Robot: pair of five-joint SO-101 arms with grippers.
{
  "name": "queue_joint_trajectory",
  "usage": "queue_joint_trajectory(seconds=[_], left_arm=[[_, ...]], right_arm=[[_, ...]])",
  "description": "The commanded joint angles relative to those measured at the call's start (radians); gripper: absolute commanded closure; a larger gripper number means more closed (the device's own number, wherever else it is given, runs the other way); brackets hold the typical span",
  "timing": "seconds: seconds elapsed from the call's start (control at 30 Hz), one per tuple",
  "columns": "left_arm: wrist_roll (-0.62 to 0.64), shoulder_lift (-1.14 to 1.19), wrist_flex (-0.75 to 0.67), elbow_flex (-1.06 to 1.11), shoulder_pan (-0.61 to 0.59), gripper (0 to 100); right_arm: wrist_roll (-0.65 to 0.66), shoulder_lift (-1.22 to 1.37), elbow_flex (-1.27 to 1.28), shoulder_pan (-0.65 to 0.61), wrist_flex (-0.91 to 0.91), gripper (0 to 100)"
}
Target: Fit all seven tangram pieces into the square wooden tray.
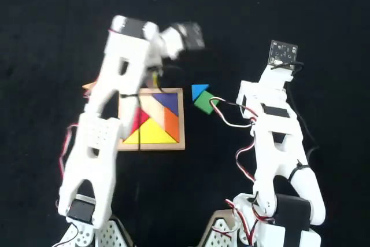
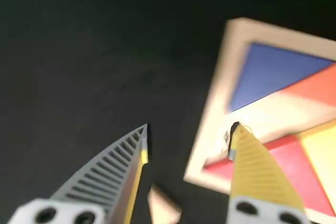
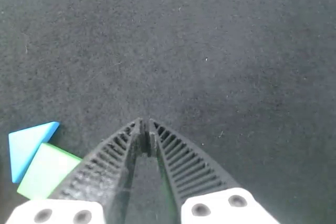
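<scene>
The square wooden tray [image 1: 151, 146] lies on black cloth [image 1: 243, 21], its left side hidden under the left arm. A yellow piece [image 1: 151, 133], an orange piece [image 1: 171, 121] and a dark blue piece [image 1: 167, 99] show inside. The left gripper [image 2: 189, 136] hangs over a tray corner, jaws apart, with a blurred tan piece [image 2: 164, 209] beside it. A blue triangle [image 1: 199, 89] and a green piece [image 1: 203, 104] lie touching just right of the tray. The right gripper [image 3: 145, 129] is over bare cloth, jaws together.

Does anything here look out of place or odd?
Yes. A blue triangle and a green square lie touching outside the tray, on one side, and a tan piece lies off the opposite side. All three belong inside.
</scene>
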Motion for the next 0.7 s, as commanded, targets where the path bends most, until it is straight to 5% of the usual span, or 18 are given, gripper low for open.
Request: queue_joint_trajectory(seconds=[0.0, 0.17, 0.33, 0.47, 0.67], left_arm=[[0.239, -0.21, 0.014, -0.054, -0.143, 75], [0.471, -0.359, 0.014, 0.079, -0.3, 75], [0.545, -0.443, 0.011, 0.308, -0.427, 75], [0.535, -0.411, -0.032, 0.392, -0.466, 75], [0.302, -0.333, -0.109, 0.392, -0.435, 75]], right_arm=[[-0.011, -0.051, -0.03, -0.017, -0.02, 98.6], [-0.008, -0.045, -0.025, -0.044, -0.02, 98.6], [-0.005, -0.044, -0.022, -0.049, -0.02, 98.6], [-0.005, -0.044, -0.015, -0.049, -0.021, 98.6], [-0.003, -0.044, -0.012, -0.049, -0.021, 98.6]])
